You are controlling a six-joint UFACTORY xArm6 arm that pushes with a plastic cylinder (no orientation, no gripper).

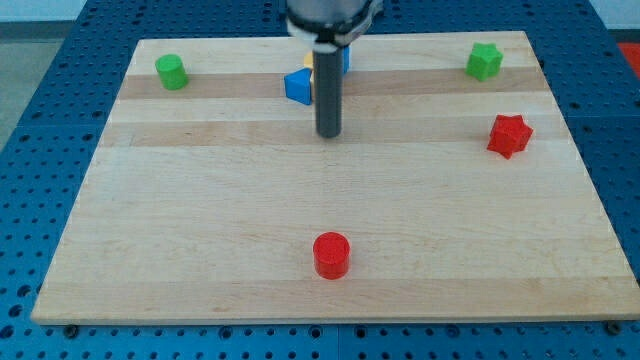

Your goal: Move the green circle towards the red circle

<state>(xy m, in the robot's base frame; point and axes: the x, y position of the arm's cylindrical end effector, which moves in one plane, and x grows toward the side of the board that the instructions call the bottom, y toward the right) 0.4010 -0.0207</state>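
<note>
The green circle sits near the board's top left corner. The red circle sits low on the board, near the middle of the view's bottom. My tip is in the upper middle of the board, well to the right of the green circle and far above the red circle. It touches neither of them.
A blue block lies just left of the rod, with a yellow and a blue piece partly hidden behind the rod. A green star is at the top right. A red star is at the right. The wooden board rests on a blue perforated table.
</note>
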